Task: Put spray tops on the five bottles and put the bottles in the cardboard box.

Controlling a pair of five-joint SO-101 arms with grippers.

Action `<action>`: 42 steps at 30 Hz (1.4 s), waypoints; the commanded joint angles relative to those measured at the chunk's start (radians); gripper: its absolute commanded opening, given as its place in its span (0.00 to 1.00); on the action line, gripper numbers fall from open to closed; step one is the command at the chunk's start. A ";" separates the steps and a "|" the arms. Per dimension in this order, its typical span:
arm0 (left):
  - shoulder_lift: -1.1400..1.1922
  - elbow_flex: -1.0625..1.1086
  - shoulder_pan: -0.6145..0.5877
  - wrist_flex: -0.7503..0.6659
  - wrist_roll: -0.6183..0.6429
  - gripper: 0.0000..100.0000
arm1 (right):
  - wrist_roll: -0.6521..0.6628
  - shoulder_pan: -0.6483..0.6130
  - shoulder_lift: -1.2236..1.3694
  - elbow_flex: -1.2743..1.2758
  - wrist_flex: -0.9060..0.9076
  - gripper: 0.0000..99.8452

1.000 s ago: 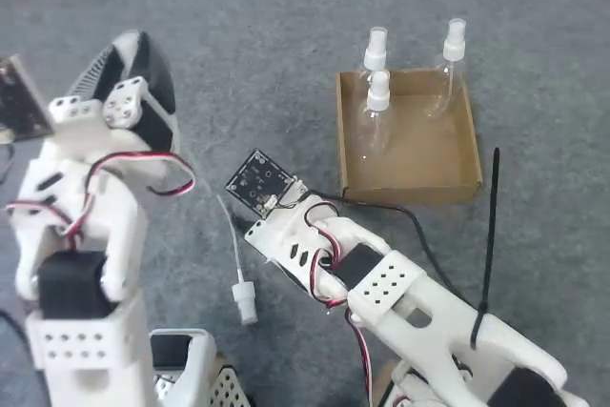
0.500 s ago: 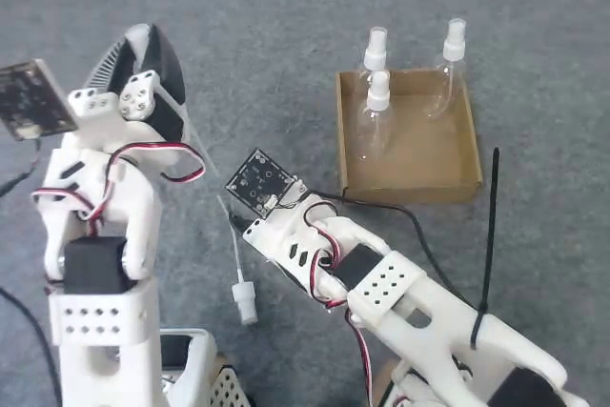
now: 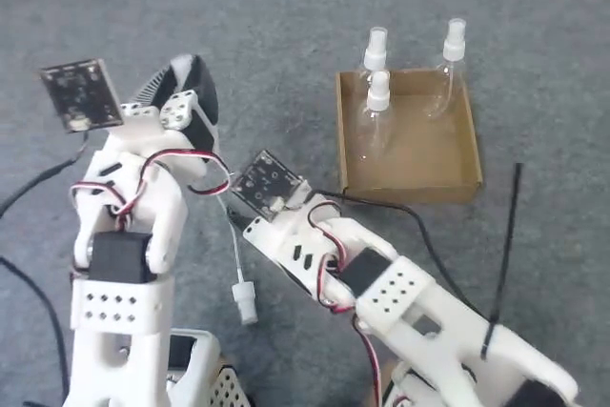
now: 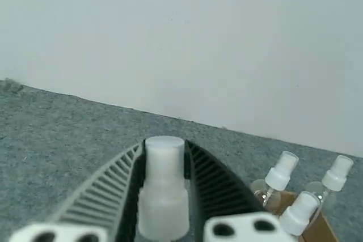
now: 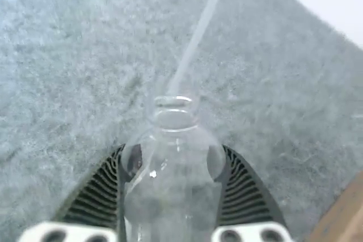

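Note:
My left gripper (image 4: 164,147) is shut on a white spray top (image 4: 164,196), held in the air at the left of the high view (image 3: 186,88). My right gripper (image 5: 173,157) is shut on a clear bottle (image 5: 170,196) with an open neck, low over the carpet at mid-table (image 3: 240,224). A thin dip tube (image 5: 195,38) slants down to the bottle's mouth. A loose spray top (image 3: 246,302) with its tube lies on the carpet beside the right arm. The cardboard box (image 3: 410,183) at the far right holds three capped bottles (image 3: 378,107), seen too from the left wrist (image 4: 295,208).
Grey carpet covers the table up to a white wall at the far edge. A black cable (image 3: 424,245) runs from beside the box to the right arm. A thin black rod (image 3: 505,245) stands up beside that arm.
The left arm has swung right and nearer, carrying the spray top toward the right gripper's bottle. The right arm has barely shifted.

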 commanded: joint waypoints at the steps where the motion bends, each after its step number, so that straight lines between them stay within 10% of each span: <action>1: -0.018 -0.025 0.003 0.063 0.003 0.01 | -0.014 0.051 -0.113 0.018 -0.024 0.01; 17: -0.189 0.058 0.216 0.288 -0.170 0.01 | -0.126 0.059 -0.174 0.110 -0.025 0.01; 42: -0.269 0.085 0.087 0.290 -0.212 0.13 | -0.123 0.064 -0.174 0.114 -0.016 0.01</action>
